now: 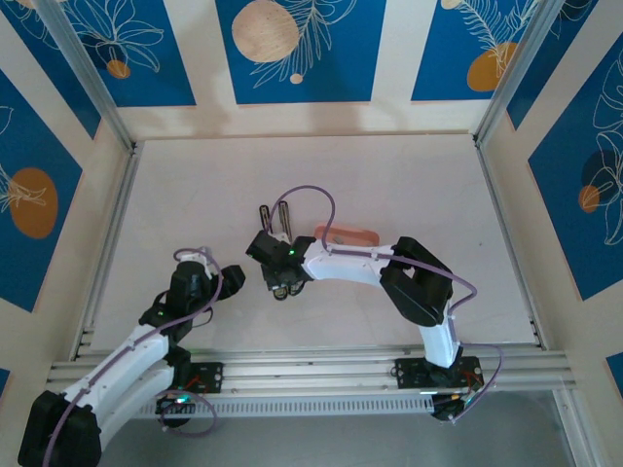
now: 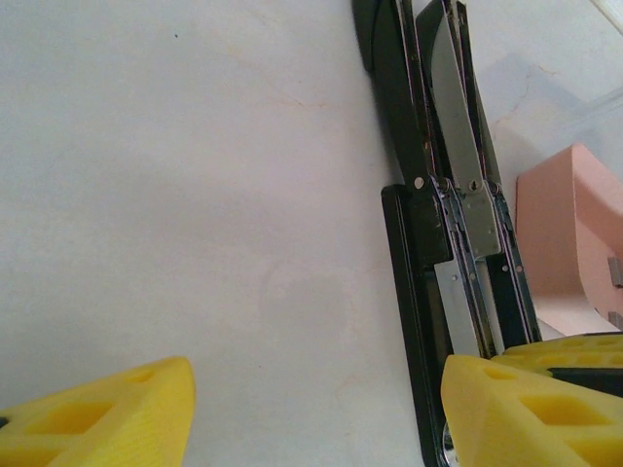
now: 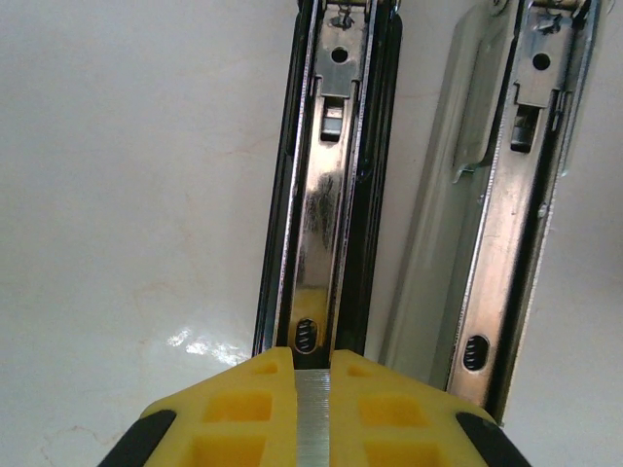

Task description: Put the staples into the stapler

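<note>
- Two staplers lay swung open side by side on the white table, near its middle, pointing away from the arm bases.
- In the top view the right gripper sat at the near end of those staplers. The left gripper was just to the left, apart from it.
- Wrist view: the right gripper was clamped narrow on a strip of staples, a thin grey ribbed strip between the yellow fingers.
- The strip lined up with the shiny metal channel of the left-hand stapler, right at its near end. Could not tell whether it touched the channel.
- The other stapler lay to the right, slightly angled, with its own metal rail facing up.
- The left gripper was spread wide with nothing between its fingers. The bare table lay under the gap.
- In that view the staplers ran up the frame beside the right-hand finger, hinges about mid-length.
- A pink tray sat just beside the staplers on their right side. In the top view the tray was partly covered by the right arm.
</note>
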Controlling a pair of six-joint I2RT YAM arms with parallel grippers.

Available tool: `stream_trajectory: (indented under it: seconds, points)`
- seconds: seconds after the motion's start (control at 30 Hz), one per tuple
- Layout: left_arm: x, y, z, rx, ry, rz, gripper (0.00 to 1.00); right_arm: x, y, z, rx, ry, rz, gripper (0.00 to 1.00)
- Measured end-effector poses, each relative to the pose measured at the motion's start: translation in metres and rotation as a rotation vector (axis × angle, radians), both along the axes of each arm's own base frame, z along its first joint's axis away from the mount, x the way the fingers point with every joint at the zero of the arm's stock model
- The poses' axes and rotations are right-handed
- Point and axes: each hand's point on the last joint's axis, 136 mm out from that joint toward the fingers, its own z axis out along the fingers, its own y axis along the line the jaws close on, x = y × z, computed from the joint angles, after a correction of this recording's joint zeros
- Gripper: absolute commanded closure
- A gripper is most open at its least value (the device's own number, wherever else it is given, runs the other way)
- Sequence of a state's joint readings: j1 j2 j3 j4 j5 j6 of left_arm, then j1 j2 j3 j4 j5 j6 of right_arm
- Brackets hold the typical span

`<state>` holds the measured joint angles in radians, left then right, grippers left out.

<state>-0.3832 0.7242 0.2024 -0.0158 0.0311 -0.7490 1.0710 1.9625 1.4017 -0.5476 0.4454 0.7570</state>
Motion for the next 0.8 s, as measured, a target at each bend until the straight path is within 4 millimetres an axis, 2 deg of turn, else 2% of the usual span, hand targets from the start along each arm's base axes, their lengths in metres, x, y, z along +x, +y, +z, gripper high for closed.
stream_trajectory:
  seconds: [0.8]
  points:
    - [0.001, 0.0002, -0.0005, 0.0, 0.0, 0.002, 0.32, -0.0006, 0.0019, 0.0054, 0.005, -0.014, 0.02, 0.89]
